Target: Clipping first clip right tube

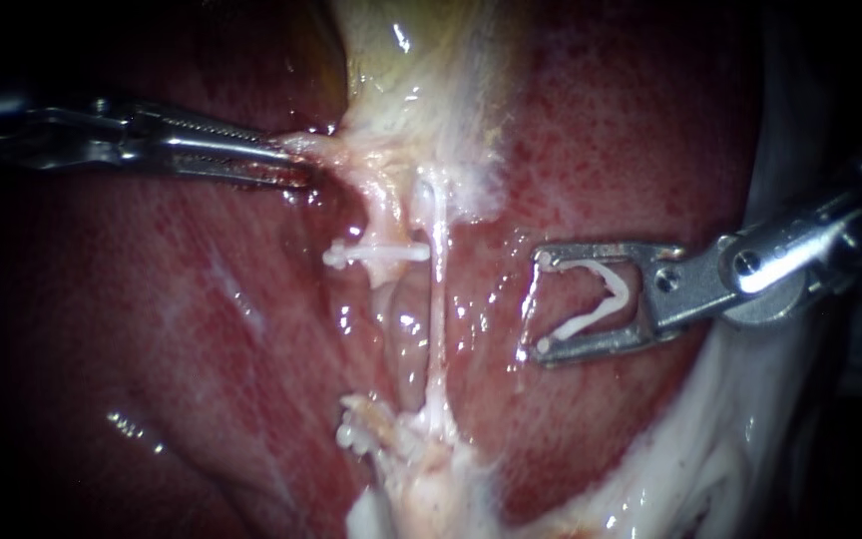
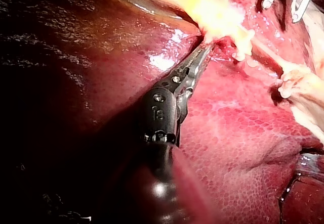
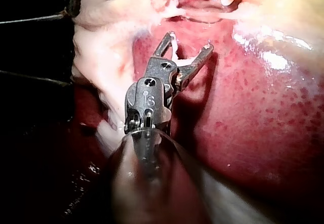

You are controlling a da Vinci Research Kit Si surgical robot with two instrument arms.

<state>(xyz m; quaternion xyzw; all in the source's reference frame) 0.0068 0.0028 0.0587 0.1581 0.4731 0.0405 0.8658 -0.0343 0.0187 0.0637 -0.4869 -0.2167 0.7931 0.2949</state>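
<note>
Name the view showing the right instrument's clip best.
Endoscope view: the clip lies side-on, its whole V between the jaws. Left wrist view cuts it off; in right wrist view the jaws mostly hide it.

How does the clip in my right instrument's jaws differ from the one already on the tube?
The clip in the jaws is spread open in a V; the clip on the tube is pressed flat and closed. The first is held by the right instrument over the liver, off to the side of the thin tube; the second sits crosswise, clamped on tissue. Both are white.
</note>
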